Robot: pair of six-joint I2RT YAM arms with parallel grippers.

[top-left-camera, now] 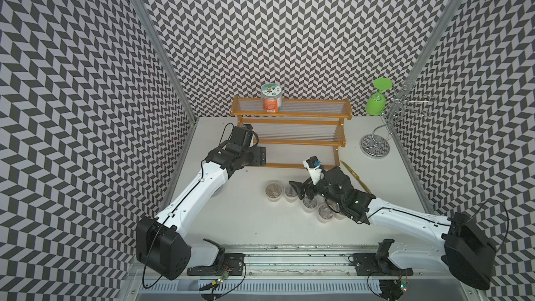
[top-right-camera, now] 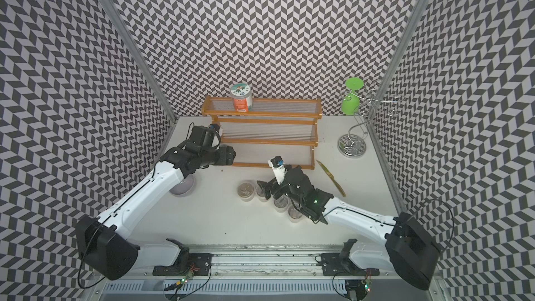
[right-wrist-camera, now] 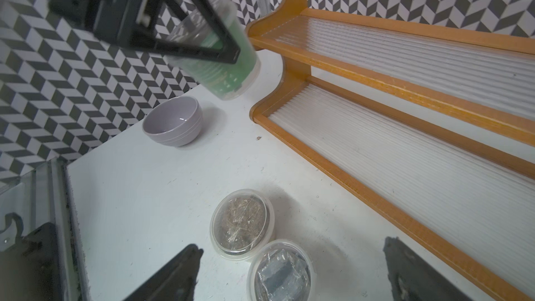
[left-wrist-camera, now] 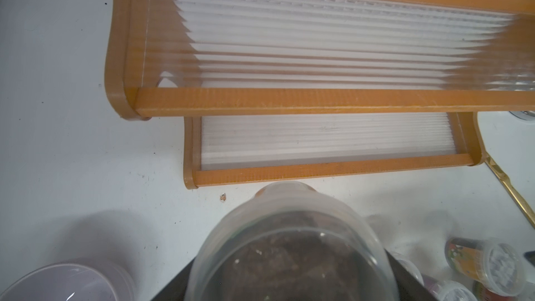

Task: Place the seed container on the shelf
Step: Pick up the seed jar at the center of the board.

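Off the left end of the shelf, my left fingers are clamped on the seed container. It is a clear tub with a green label, tilted, up off the bench and on no tier. Left wrist view shows brown stuff inside, blurred. Shelf has three stepped tiers, orange frame, clear ribbed boards. Only an orange-labelled jar stands on the top tier, contents unreadable. My right fingers are spread wide, holding nothing, over a cluster of small lidded tubs on the bench. Nearest tub has dry brownish bits. The one just beside it holds something dark, can't tell what. Lilac bowl is empty, by the left wall. Chrome wire stand is far right, green glass upside down on it. Gold knife lies flat. Bench is white and scuffed; walls are black-and-white chevron.
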